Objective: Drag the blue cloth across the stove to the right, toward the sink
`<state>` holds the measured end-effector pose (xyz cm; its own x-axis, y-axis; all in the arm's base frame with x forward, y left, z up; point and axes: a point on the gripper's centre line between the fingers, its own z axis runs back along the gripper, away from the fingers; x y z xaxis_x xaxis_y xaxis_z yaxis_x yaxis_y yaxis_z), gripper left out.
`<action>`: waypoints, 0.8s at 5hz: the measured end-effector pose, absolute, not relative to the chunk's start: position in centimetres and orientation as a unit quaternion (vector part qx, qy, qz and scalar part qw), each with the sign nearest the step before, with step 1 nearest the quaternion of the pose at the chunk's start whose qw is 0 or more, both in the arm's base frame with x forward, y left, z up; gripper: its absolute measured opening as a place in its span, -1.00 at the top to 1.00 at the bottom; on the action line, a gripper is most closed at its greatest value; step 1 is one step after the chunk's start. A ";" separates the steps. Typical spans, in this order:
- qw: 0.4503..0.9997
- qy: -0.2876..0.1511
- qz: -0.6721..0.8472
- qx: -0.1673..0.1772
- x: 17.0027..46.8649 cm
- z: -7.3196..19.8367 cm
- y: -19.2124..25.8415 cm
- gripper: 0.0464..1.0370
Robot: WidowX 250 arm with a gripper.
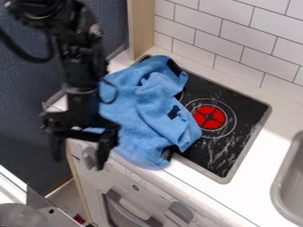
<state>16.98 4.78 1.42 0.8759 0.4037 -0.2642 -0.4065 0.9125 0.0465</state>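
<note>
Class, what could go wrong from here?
The crumpled blue cloth reaches the front edge of the white counter and might slip off. It lies close to the round red burner disc, perhaps scorching if that were hot. The black two-finger tool near the cloth could snag a fold.

A soft blue cloth [145, 106] lies crumpled, with raised folds, over the left part of the black stovetop [246, 106], its lower end near the table's [237, 195] front edge; its small dark patch [173, 111] may be a gap.
</note>
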 end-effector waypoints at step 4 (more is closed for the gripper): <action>0.972 0.093 0.215 0.018 28.0 3.7 -3.6 -0.93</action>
